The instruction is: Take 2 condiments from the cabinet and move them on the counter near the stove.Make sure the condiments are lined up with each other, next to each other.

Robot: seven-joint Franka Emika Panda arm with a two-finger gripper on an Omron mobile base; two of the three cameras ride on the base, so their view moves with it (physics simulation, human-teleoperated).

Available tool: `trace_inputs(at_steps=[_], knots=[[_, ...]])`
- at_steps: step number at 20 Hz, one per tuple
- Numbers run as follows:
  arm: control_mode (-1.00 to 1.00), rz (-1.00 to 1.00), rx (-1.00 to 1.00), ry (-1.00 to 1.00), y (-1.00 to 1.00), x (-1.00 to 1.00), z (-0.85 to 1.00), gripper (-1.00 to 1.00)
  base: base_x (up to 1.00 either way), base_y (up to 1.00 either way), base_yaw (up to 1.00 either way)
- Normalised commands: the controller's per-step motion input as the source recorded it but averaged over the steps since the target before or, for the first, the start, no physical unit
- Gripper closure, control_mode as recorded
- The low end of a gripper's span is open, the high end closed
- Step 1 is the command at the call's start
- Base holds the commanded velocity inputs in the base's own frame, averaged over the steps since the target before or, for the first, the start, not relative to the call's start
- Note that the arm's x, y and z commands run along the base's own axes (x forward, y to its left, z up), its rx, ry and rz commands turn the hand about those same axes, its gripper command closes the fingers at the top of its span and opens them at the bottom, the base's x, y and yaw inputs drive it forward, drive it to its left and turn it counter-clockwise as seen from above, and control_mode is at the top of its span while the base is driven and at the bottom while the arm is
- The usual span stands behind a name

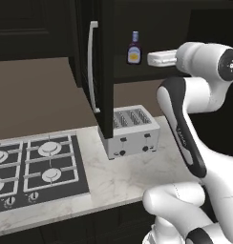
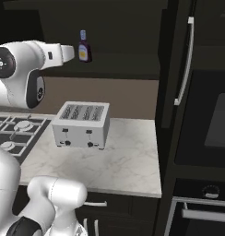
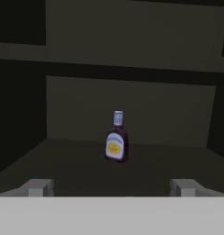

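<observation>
One of the condiments, a small dark bottle with a yellow label and pale blue neck, stands upright on the dark shelf of the open black cabinet. My gripper is raised at shelf height, just short of the bottle and pointing at it. Its fingertips are spread wide, open, with nothing between them. The stove lies on the marbled counter down to the left.
A silver toaster sits on the counter right under the open cabinet. The cabinet door with its long silver handle swings out over the counter. A tall black unit with an oven stands at the right.
</observation>
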Motion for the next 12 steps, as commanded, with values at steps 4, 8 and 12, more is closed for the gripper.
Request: trace_inputs(at_steps=[4,8,12], knots=[[-1.00,0.00,0.00,0.05,0.00,0.34,0.00,-1.00,0.00,0.00,0.00],[-1.00,0.00,0.00,0.01,0.00,0.31,0.00,-1.00,0.00,0.00,0.00],[-1.00,0.00,0.00,0.00,-0.02,0.23,0.00,-1.00,0.00,0.00,0.00]])
